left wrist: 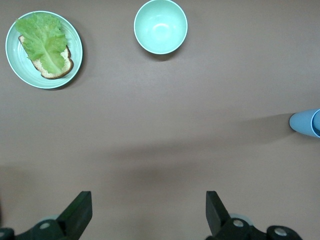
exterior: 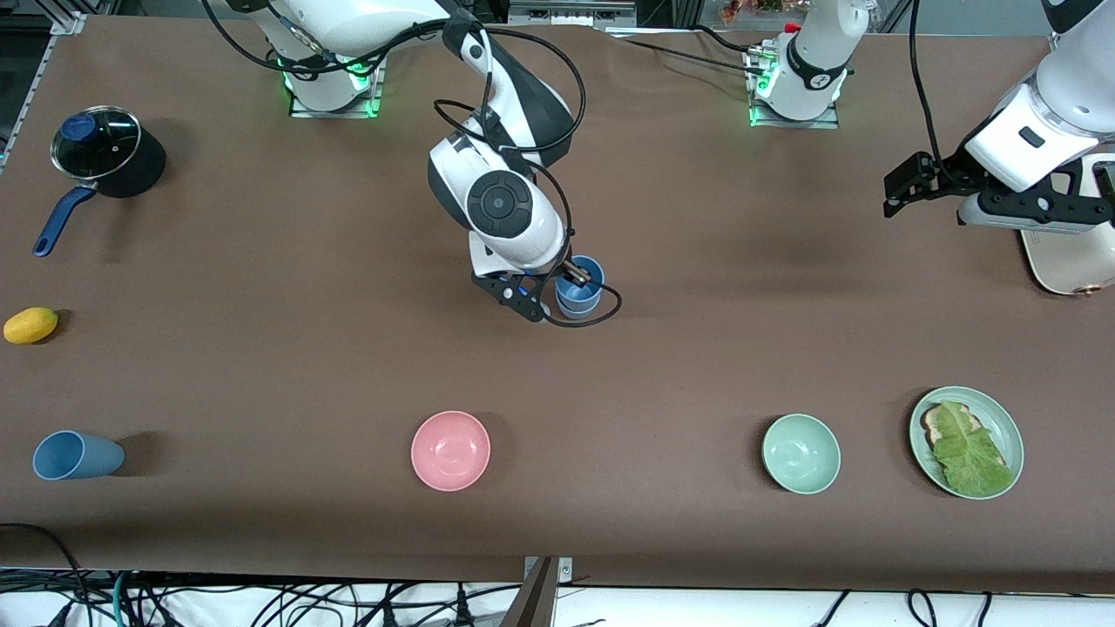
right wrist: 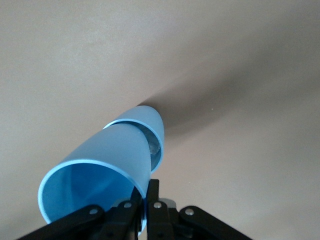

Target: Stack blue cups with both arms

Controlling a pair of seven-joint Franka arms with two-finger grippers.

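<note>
My right gripper (exterior: 577, 280) is shut on the rim of a sky-blue cup (exterior: 582, 272) at the middle of the table, one finger inside and one outside. In the right wrist view the gripper (right wrist: 148, 192) holds this cup (right wrist: 107, 155) with its narrow end nested in a second blue cup (right wrist: 150, 122) that seems to rest on the table. The pair shows at the edge of the left wrist view (left wrist: 306, 123). A grey-blue cup (exterior: 77, 455) stands upright near the front camera at the right arm's end. My left gripper (exterior: 892, 197) (left wrist: 149, 215) waits open and empty over the left arm's end.
A black pot with a blue handle (exterior: 106, 155) and a yellow fruit (exterior: 30, 325) sit at the right arm's end. A pink bowl (exterior: 450, 450), a green bowl (exterior: 800, 454) (left wrist: 160, 26) and a green plate (exterior: 1009, 427) (left wrist: 15, 60) with bread and lettuce lie near the front camera.
</note>
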